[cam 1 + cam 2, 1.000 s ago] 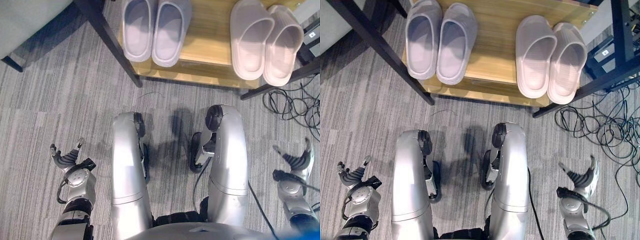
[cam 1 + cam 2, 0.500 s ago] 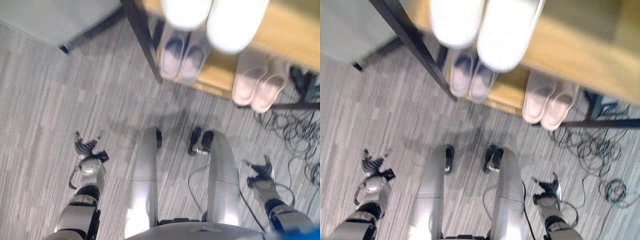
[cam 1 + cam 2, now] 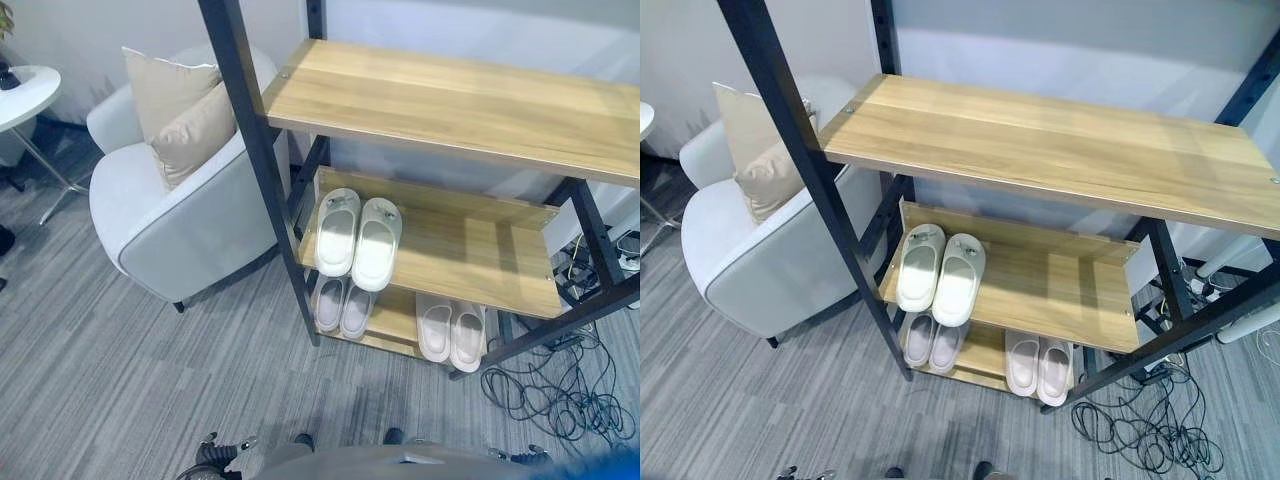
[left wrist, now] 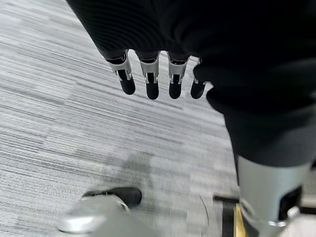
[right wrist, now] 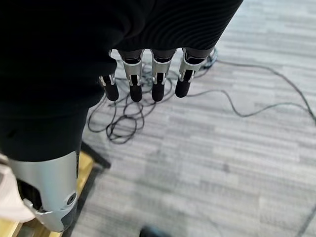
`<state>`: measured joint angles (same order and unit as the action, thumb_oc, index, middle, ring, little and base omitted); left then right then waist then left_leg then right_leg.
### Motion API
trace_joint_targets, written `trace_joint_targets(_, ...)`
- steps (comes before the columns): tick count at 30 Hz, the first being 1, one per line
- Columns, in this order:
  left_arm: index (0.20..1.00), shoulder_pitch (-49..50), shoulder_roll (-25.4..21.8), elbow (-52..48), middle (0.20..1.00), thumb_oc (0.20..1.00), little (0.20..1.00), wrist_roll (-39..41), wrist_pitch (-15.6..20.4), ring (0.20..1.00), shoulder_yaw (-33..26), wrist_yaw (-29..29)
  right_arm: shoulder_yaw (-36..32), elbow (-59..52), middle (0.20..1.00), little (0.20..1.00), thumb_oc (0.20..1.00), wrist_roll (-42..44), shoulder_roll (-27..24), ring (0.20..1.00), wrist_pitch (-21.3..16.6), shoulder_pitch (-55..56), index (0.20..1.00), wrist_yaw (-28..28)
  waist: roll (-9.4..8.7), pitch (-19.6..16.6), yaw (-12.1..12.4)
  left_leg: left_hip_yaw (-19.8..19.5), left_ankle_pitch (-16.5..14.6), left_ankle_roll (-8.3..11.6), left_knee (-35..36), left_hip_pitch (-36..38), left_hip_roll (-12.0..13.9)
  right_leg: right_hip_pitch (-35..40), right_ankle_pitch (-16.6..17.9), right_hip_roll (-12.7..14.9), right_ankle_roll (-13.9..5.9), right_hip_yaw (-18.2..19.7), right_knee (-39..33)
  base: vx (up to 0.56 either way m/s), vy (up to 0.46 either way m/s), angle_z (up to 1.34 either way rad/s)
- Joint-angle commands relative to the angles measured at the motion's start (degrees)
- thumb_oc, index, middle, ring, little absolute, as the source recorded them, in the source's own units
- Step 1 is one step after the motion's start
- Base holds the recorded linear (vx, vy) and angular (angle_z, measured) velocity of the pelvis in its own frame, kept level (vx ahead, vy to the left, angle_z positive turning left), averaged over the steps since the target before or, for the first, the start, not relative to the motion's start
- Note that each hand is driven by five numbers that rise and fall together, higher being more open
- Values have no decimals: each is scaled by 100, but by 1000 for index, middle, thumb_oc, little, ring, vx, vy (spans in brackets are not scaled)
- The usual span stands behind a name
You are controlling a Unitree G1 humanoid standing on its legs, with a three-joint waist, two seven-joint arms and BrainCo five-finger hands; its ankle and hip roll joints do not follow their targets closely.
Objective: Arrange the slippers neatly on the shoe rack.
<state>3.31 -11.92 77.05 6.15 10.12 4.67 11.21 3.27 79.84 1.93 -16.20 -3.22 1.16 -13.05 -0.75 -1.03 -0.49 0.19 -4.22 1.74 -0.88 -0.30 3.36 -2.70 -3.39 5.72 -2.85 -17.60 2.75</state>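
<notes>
The shoe rack (image 3: 455, 95) has a black frame and wooden shelves; its top shelf is bare. On the left of the middle shelf (image 3: 480, 260) sits a cream pair of slippers (image 3: 358, 235), side by side. The bottom shelf carries a pale lilac pair (image 3: 340, 305) at the left and a pink pair (image 3: 450, 332) at the right. My left hand (image 4: 148, 85) hangs over the carpet, fingers straight, holding nothing. My right hand (image 5: 134, 84) hangs the same way at my other side, open and empty, with cables past its fingertips.
A light grey armchair (image 3: 185, 215) with two beige cushions (image 3: 185, 115) stands left of the rack. A white round side table (image 3: 22, 90) is at the far left. Tangled black cables (image 3: 545, 395) lie on the carpet at the rack's right foot.
The camera has swung up from the legs and bottom shelf, and now takes in the whole rack and the armchair. The slippers have not moved. Both hands have risen and stay open.
</notes>
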Motion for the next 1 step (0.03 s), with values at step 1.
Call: trace_joint_targets(1, 1000, -310, -180, 27, 1000, 1000, 1000, -292, -37, 1000, 25, -123, -10, 110, 1000, 1000, 1000, -105, -4, 1000, 59, -274, 1000, 153, -90, 365, 74, -228, 883, 393, 509, -311, 76, 28, 601, 456, -721, 223, -185, 97, -34, 0)
